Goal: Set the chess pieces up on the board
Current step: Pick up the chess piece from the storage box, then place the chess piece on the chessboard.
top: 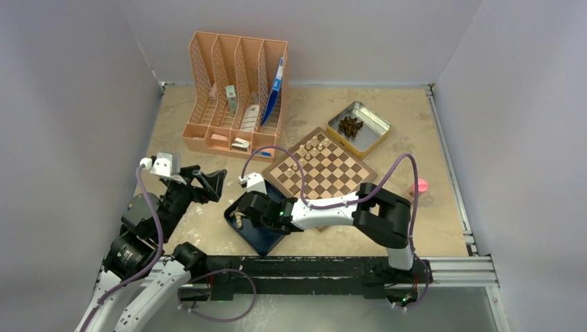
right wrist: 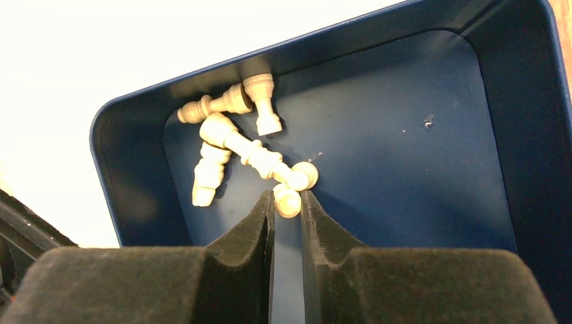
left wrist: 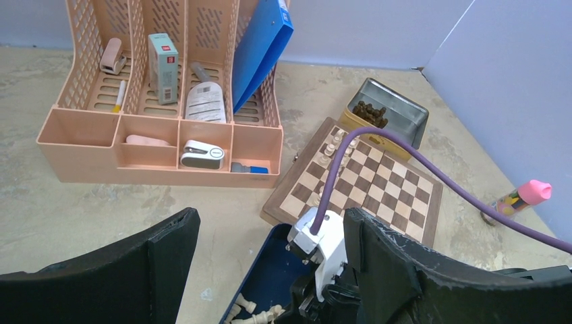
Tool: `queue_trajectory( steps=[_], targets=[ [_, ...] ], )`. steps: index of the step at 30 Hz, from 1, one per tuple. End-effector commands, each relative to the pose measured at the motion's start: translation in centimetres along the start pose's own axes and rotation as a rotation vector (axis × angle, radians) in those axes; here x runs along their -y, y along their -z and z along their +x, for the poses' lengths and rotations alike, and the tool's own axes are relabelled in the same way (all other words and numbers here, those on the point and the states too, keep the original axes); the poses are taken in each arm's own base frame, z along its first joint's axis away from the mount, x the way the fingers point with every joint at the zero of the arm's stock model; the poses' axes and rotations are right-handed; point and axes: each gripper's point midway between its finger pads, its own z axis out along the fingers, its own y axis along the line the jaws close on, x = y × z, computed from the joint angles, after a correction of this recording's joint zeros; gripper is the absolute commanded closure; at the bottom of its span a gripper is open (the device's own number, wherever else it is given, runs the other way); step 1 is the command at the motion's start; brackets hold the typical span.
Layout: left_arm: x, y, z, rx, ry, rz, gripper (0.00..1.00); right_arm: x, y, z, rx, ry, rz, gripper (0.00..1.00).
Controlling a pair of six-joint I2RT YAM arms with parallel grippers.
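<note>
The board (top: pixel 327 169) lies mid-table with a few pale chess pieces (top: pixel 315 145) on its far-left squares; it also shows in the left wrist view (left wrist: pixel 378 182). Several more pale pieces (right wrist: pixel 233 142) lie in a dark blue tray (right wrist: pixel 526 121), which is at the board's near-left corner (top: pixel 266 238). My right gripper (right wrist: pixel 287 202) is down in the tray, its fingers shut on a small pale piece (right wrist: pixel 288 201) at their tips. My left gripper (top: pixel 211 185) hovers open and empty left of the tray, its fingers (left wrist: pixel 155 260) wide apart.
A peach desk organiser (top: pixel 235 97) with stationery and a blue folder stands at the back left. A metal tin (top: pixel 360 128) of dark pieces sits behind the board. A pink-capped tube (top: pixel 419 187) lies to the right of the board. A purple cable (left wrist: pixel 418 162) crosses over the board.
</note>
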Motion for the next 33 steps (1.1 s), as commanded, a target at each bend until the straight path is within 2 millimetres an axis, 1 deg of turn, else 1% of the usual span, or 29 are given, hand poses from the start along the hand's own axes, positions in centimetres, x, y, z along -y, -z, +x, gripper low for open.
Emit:
queue_trajectory(
  steps=[1, 4, 6, 7, 12, 15, 18, 20, 24, 26, 29, 31, 33],
  targets=[
    [0.3, 0.1, -1.1, 0.037, -0.009, 0.013, 0.22, -1.1, 1.8, -4.1, 0.102, -0.011, -0.012, 0.85],
    [0.3, 0.0, -1.0, 0.036, -0.009, 0.014, 0.22, -1.1, 2.3, -4.6, 0.114, -0.013, -0.019, 0.86],
    [0.4, 0.0, -1.0, 0.035, -0.007, 0.017, 0.22, -0.7, 3.0, -4.3, 0.095, -0.008, -0.014, 0.86],
    [0.4, -0.1, -1.0, 0.030, -0.008, 0.017, 0.22, -0.6, 3.4, -4.4, 0.099, -0.007, -0.014, 0.86],
    [0.5, -0.6, -0.5, 0.007, -0.008, 0.017, 0.22, 0.2, 5.3, -6.2, 0.144, -0.003, 0.001, 0.86],
    [0.6, -0.7, -0.4, -0.004, -0.004, 0.020, 0.22, 1.3, 6.2, -7.4, 0.169, -0.008, 0.023, 0.86],
    [1.0, -0.8, -0.3, -0.011, 0.004, 0.038, 0.21, 3.8, 6.8, -9.4, 0.205, -0.028, 0.071, 0.86],
    [1.3, -1.0, 0.0, -0.022, 0.005, 0.056, 0.20, 5.9, 7.2, -11.1, 0.234, -0.044, 0.104, 0.86],
    [2.0, -1.7, 1.5, -0.077, -0.006, 0.094, 0.17, 11.0, 8.3, -15.0, 0.305, -0.084, 0.193, 0.85],
    [2.4, -2.2, 2.4, -0.118, -0.019, 0.114, 0.13, 13.7, 8.9, -16.9, 0.346, -0.108, 0.247, 0.85],
    [3.1, -3.0, 4.1, -0.198, -0.037, 0.150, 0.11, 17.8, 8.8, -18.9, 0.372, -0.141, 0.318, 0.85],
    [3.8, -3.6, 5.3, -0.259, -0.047, 0.191, 0.11, 20.4, 8.4, -19.8, 0.381, -0.157, 0.366, 0.85],
    [4.2, -4.2, 6.3, -0.312, -0.053, 0.207, 0.11, 22.5, 7.9, -20.9, 0.386, -0.174, 0.407, 0.85]
  ],
)
